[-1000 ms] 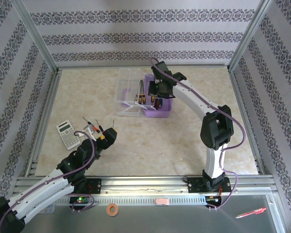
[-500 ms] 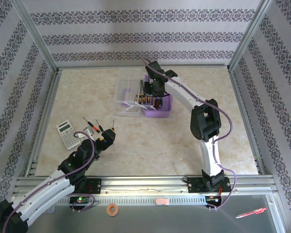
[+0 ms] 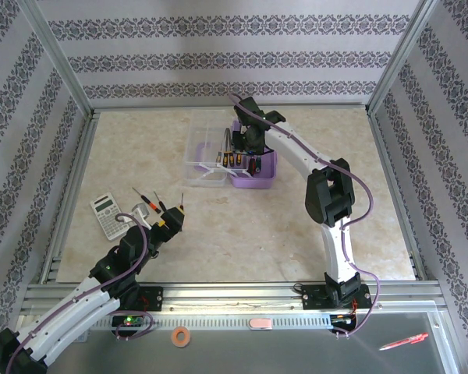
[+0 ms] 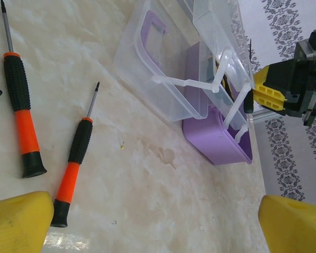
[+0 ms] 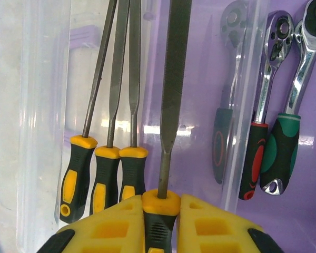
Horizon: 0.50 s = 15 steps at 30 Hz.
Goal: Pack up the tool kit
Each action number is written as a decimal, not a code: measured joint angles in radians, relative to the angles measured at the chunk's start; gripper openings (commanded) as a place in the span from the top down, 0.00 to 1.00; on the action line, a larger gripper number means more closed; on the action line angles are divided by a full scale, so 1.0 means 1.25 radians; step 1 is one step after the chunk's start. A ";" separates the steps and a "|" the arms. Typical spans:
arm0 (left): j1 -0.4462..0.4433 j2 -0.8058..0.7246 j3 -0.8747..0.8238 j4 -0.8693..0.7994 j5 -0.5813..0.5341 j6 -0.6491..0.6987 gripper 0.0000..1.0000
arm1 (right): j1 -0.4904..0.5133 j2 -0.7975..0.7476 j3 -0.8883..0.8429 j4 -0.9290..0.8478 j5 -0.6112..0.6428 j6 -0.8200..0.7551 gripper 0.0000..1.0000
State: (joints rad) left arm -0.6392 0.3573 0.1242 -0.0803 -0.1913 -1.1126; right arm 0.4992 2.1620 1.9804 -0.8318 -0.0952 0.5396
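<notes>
The right jaws are clamping a yellow-handled file (image 5: 175,79), holding it beside three others at the open purple case (image 5: 203,63); lowering and releasing probably comes next. The left jaws are hanging apart over two orange screwdrivers (image 4: 76,158) lying on the counter (image 4: 147,184).

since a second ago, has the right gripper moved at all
Yes. The right gripper, holding a yellow-handled file, has shifted left over the purple case, toward its clear lid.
</notes>
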 measured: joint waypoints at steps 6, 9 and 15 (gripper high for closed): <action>0.000 -0.003 0.000 -0.024 0.000 0.000 0.00 | -0.005 0.043 0.056 -0.025 0.001 -0.035 0.82; 0.000 -0.003 0.002 -0.033 0.000 0.000 0.00 | -0.008 0.062 0.080 -0.039 0.006 -0.047 0.72; 0.000 0.003 0.016 -0.036 0.000 0.000 0.00 | -0.018 0.070 0.097 -0.052 0.001 -0.064 0.66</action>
State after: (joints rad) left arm -0.6392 0.3611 0.1448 -0.1253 -0.1913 -1.1122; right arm 0.4767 2.2490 2.1017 -0.8974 -0.0944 0.4591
